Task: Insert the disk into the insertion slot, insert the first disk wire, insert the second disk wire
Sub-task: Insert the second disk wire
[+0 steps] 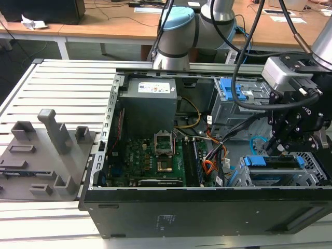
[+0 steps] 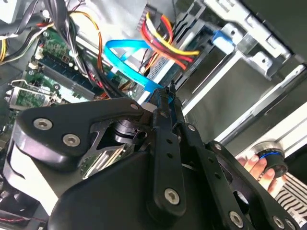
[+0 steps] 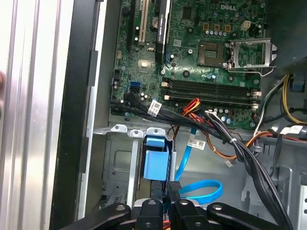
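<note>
Here, with the disk [image 1: 275, 162] already sitting in the insertion slot [image 1: 311, 176], the gripper [image 3: 169, 201] is pinching the second disk wire [image 3: 204, 190] plug in closed jaws beside the drive's connector edge, calling for careful plug alignment.

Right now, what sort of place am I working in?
Probably a robotics lab or workshop bench. An open computer case lies on a slatted aluminium table, with grey fixture blocks beside it and wooden desks behind. The pincer hovers at the drive cage.
</note>
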`<state>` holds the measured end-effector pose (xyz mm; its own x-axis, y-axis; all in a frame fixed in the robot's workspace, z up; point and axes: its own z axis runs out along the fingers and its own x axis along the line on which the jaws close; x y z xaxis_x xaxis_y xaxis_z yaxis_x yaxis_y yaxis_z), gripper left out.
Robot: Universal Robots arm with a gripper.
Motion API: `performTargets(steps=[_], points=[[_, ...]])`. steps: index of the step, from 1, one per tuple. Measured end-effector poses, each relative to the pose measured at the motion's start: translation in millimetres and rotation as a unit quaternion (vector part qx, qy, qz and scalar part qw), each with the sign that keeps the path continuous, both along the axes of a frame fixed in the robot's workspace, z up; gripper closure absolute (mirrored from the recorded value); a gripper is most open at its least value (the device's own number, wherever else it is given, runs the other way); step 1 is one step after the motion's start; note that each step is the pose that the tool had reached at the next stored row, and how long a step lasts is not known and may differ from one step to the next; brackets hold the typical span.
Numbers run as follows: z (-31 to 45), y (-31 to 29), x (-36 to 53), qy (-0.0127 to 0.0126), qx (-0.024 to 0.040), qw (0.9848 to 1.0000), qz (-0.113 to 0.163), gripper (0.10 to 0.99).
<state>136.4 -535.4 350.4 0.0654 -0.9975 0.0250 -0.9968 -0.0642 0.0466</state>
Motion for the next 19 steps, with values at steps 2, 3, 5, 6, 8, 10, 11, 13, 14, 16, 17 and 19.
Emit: performTargets(steps=[2, 3, 5, 6, 8, 10, 11, 13, 14, 16, 17, 19], points=[[-2.0, 0.0, 3.8, 0.0000, 0.0001, 1.0000, -0.002, 0.922], [-3.9, 0.0, 5.7, 0.0000, 0.0000, 1.0000, -0.006, 0.922], [-6.0, -0.4, 6.3, 0.0000, -0.0001, 0.9999, -0.014, 0.922], [-6.9, -1.0, 6.5, 0.0000, 0.0001, 0.9999, -0.017, 0.922], [-8.8, -1.4, 6.7, 0.0001, 0.0000, 0.9998, -0.020, 0.922], [-10.3, -2.1, 6.8, 0.0001, 0.0001, 0.9998, -0.021, 0.922], [-10.7, -3.1, 6.8, 0.0000, 0.0003, 0.9998, -0.021, 0.922], [-11.6, -4.1, 6.8, 0.0001, 0.0006, 0.9998, -0.021, 0.922], [-12.4, -4.4, 6.9, 0.0001, 0.0004, 0.9998, -0.021, 0.922], [-13.7, -4.6, 6.9, 0.0000, 0.0001, 0.9998, -0.021, 0.922], [-13.9, -4.6, 6.9, 0.0001, 0.0003, 0.9998, -0.021, 0.922], [-14.5, -4.6, 6.9, 0.0001, 0.0007, 0.9998, -0.021, 0.914]])
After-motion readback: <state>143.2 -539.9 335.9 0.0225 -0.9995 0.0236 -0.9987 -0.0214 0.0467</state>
